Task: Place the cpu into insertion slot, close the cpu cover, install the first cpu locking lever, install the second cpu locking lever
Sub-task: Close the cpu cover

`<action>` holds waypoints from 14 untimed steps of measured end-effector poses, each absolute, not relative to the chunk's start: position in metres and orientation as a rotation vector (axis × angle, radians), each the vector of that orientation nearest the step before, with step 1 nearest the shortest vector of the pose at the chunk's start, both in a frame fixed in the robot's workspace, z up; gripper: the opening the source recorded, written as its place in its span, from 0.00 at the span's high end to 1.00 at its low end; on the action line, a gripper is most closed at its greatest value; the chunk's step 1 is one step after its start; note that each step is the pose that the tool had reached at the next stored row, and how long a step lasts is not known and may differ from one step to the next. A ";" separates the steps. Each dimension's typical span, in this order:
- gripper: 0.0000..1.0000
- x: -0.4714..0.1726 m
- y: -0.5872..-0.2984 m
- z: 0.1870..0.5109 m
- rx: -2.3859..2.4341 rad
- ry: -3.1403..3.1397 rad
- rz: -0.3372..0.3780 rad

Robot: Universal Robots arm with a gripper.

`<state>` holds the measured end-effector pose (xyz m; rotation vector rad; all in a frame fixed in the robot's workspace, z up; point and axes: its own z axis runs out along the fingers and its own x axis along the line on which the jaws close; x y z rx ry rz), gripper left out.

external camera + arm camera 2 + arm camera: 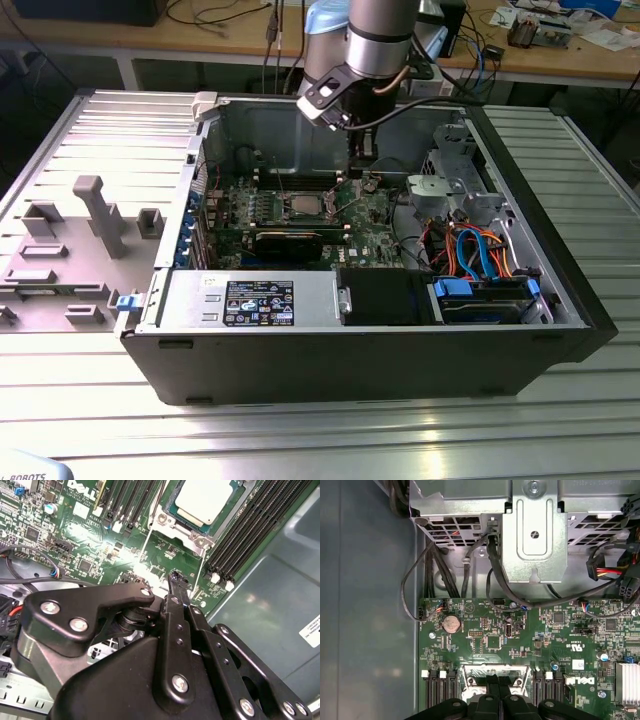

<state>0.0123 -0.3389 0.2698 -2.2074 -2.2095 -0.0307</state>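
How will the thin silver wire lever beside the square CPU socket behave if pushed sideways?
The thin silver wire lever looks long and slender, so probably springy, flexing before it swings. Its smooth bare metal could let a pushing tip slide off. Likely very light.

Exterior view: ribbed silver metal bench (pixel 300 430) fills the frame from 9 o'clock through 6 to 3, its slats running crosswise at 6 o'clock. Soft white glare (pixel 430 415) sits on the slats toward 5 o'clock; the light is even and bright. A grey moulded fixture plate (pixel 60 260) lies flat on the bench at 9 o'clock. A wood-topped bench (pixel 90 30) runs along 12 o'clock behind it, with a white leg (pixel 127 70) at 11 o'clock and dark shadow (pixel 50 70) beneath. Black cables (pixel 230 15) loop over the wood top near 12. Papers and small parts (pixel 540 25) clutter it at 1 o'clock.
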 end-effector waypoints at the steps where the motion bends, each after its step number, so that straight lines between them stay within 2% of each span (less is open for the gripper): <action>1: 0.89 0.013 -0.339 0.270 -2.207 -2.210 -0.031; 14: 0.89 0.016 -0.339 0.270 -2.207 -2.209 -0.031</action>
